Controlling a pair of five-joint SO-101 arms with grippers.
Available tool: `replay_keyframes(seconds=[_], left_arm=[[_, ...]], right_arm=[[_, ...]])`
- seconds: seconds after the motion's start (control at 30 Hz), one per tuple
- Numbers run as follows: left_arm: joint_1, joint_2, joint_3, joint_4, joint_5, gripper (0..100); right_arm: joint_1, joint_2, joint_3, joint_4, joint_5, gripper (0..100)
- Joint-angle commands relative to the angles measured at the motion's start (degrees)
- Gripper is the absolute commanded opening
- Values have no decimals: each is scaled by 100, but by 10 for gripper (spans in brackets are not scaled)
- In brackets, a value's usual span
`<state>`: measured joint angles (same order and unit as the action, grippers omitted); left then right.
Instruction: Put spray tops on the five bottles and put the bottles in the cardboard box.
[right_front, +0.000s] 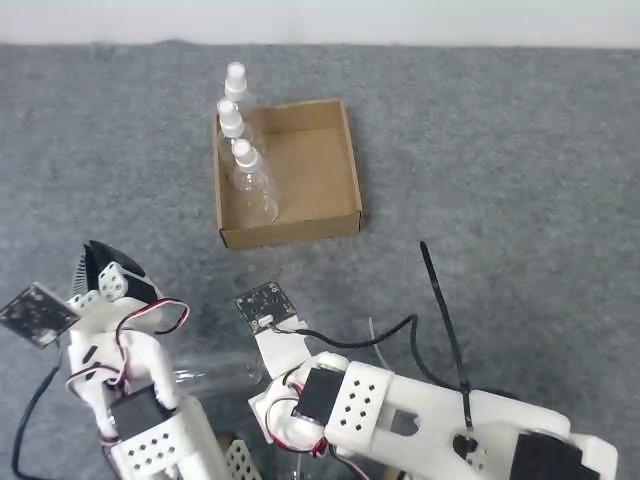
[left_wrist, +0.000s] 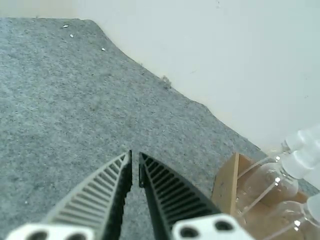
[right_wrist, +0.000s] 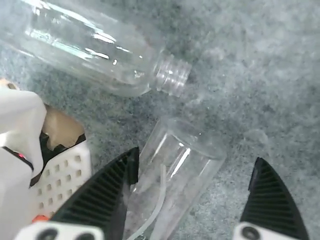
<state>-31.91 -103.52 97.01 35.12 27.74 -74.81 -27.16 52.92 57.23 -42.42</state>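
The cardboard box sits at the table's far middle. Three clear bottles with white spray tops lean along its left wall, also seen as the bottles beside my left gripper. My left gripper is shut and holds nothing, raised over bare carpet at the near left. My right gripper is open, one finger on each side of a clear bottle with a thin tube inside. One black finger lies against that bottle. A capless bottle lies just beyond, and shows between the two arms.
Grey carpet covers the table, with open room right of the box. A black cable arcs over the right arm. The left arm's white body stands at the near left, beside the lying bottle.
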Motion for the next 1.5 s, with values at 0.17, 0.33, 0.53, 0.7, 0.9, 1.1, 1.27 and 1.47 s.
replay_keyframes(seconds=[0.17,0.33,0.53,0.7,0.9,1.1,1.27,1.47], left_arm=[[-35,-114,-48,-158,-26,26],[-35,-114,-48,-158,-26,26],[-35,-114,-48,-149,-26,26],[-35,-114,-48,-149,-26,26],[-35,-114,-48,-149,-26,26],[-35,-114,-48,-149,-26,26],[-35,-114,-48,-149,-26,26],[-35,-114,-48,-149,-26,26]], right_arm=[[-303,-312,-53,-75,-308,255],[-215,-312,-44,-259,-290,91],[57,-382,-62,-224,26,28],[611,-382,-158,-259,35,28],[1015,-391,-281,-259,18,27],[1174,-400,-396,-215,18,27],[1165,-963,-396,66,35,33],[1007,-1930,-360,734,167,208]])
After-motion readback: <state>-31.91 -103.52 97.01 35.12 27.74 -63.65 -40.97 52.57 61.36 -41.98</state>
